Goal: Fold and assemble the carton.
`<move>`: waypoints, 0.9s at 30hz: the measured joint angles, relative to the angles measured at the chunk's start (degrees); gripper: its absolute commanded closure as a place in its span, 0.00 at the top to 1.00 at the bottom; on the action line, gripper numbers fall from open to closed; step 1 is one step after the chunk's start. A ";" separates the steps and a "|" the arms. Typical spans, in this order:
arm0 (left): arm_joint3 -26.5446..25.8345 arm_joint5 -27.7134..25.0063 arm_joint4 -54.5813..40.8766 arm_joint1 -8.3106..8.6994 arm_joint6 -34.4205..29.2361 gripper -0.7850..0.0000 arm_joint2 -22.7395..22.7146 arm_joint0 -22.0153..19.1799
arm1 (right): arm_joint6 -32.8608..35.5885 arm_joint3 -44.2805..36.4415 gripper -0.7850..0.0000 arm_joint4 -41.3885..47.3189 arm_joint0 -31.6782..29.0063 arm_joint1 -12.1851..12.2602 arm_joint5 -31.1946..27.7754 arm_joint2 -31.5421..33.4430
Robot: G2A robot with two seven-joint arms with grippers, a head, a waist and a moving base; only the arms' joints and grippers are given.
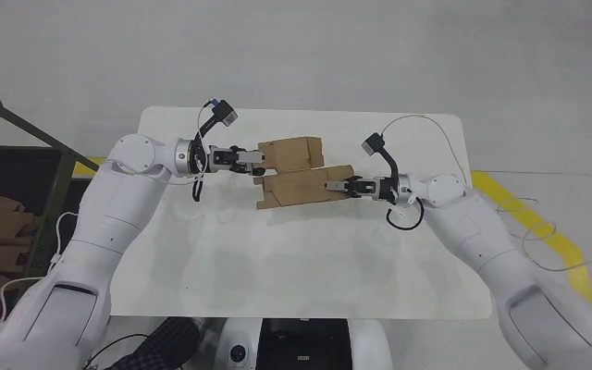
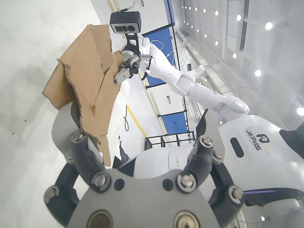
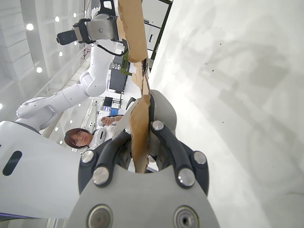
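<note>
While your right gripper clamps 1 end of the flattened brown carton above the far middle of the white table, your left gripper has its 2 fingers spread wide, 1 lying against the carton's other end.

White table; yellow floor stripe past one end, dark rack past other.
</note>
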 measured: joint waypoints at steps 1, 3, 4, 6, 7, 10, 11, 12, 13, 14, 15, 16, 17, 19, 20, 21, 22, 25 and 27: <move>0.11 -0.01 0.03 -0.04 0.05 1.00 0.04 -0.06 | -0.01 -0.12 0.00 -0.03 -0.04 0.02 -0.01 0.02; 0.28 -0.05 0.15 -0.10 0.08 1.00 0.10 -0.18 | -0.03 -0.26 0.00 -0.12 -0.12 0.06 -0.03 0.07; 0.40 -0.05 0.29 -0.13 0.13 1.00 0.11 -0.25 | -0.05 -0.33 0.00 -0.13 -0.18 0.08 -0.05 0.10; 0.64 -0.06 0.77 -0.16 0.35 1.00 0.14 -0.34 | -0.09 -0.45 0.00 -0.07 -0.28 0.10 -0.09 0.16; 0.73 -0.08 0.96 -0.18 0.48 1.00 0.15 -0.36 | -0.10 -0.51 0.00 -0.03 -0.32 0.10 -0.10 0.18; 0.95 -0.03 1.47 -0.27 1.01 1.00 0.26 -0.38 | -0.12 -0.78 0.00 0.04 -0.44 0.10 -0.11 0.23; 0.96 -0.01 1.54 -0.30 1.10 1.00 0.29 -0.38 | -0.15 -0.88 0.00 0.04 -0.47 0.10 -0.15 0.24; 0.96 -0.01 1.62 -0.32 1.20 1.00 0.33 -0.38 | -0.17 -0.97 0.00 0.04 -0.52 0.10 -0.17 0.25; 0.95 0.00 1.75 -0.36 1.35 1.00 0.38 -0.38 | -0.18 -1.05 0.00 0.03 -0.56 0.11 -0.18 0.27; 0.93 -0.01 1.96 -0.39 1.49 1.00 0.43 -0.38 | -0.18 -1.09 0.00 0.03 -0.58 0.11 -0.18 0.29; 0.89 -0.03 2.34 -0.42 1.77 1.00 0.49 -0.38 | -0.18 -1.14 0.00 0.06 -0.61 0.12 -0.18 0.32; 0.85 -0.03 2.65 -0.44 2.01 1.00 0.55 -0.37 | -0.18 -1.17 0.00 0.08 -0.63 0.13 -0.18 0.34; 0.82 -0.01 2.92 -0.46 2.25 1.00 0.58 -0.37 | -0.19 -1.21 0.00 0.08 -0.64 0.13 -0.19 0.37; 0.74 0.05 3.41 -0.48 2.75 1.00 0.57 -0.33 | -0.21 -1.24 0.00 0.04 -0.69 0.14 -0.21 0.40; 0.72 0.13 3.51 -0.49 2.90 0.98 0.54 -0.29 | -0.18 -1.26 0.00 0.04 -0.70 0.14 -0.19 0.41; 0.71 0.21 3.57 -0.49 3.03 0.96 0.46 -0.26 | -0.16 -1.27 0.00 0.04 -0.73 0.14 -0.16 0.42; 0.74 0.29 3.58 -0.49 3.10 0.93 0.39 -0.23 | -0.16 -1.26 0.00 0.04 -0.76 0.14 -0.16 0.43; 0.85 0.58 3.73 -0.46 3.18 0.83 0.18 -0.15 | -0.18 -1.12 0.00 0.06 -0.82 0.11 -0.18 0.47; 0.87 0.83 3.92 -0.44 3.23 0.75 0.09 -0.08 | -0.21 -1.07 0.00 0.14 -0.85 0.08 -0.20 0.52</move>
